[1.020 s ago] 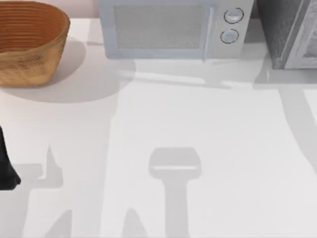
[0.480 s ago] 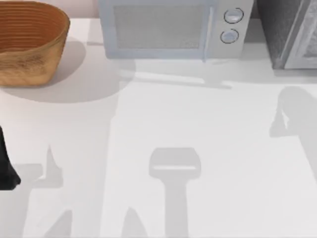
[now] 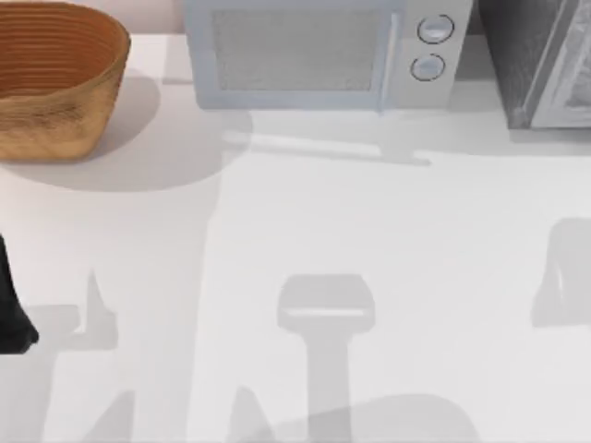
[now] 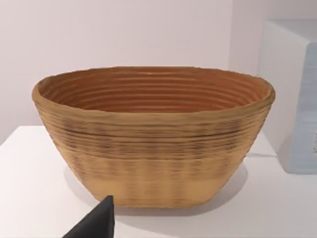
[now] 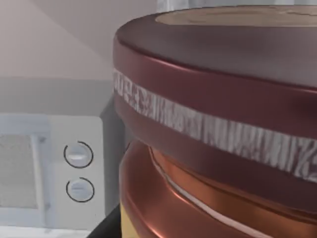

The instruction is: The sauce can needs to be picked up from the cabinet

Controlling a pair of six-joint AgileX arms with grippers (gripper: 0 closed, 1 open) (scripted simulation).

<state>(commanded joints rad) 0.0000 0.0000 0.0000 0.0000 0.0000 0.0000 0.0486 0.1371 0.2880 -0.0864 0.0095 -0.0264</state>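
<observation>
Matte black left arm (image 3: 11, 309)

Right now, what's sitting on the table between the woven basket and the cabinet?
The microwave sits between the basket and the cabinet along the table's far edge, seen in the top view.

One basket (image 3: 55, 78), one microwave (image 3: 319, 55) with two knobs, one cabinet (image 3: 540, 60), one sauce can (image 5: 223, 124).

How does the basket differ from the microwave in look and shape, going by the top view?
The basket is woven, tan-brown, rounded and open-topped; the microwave is light grey, boxy and closed. The basket has ribbed curved walls, while the microwave has a flat front with a mesh window and two round knobs. The basket stands at the table's far left, the microwave near the middle. Both rest along the table's far edge.
</observation>
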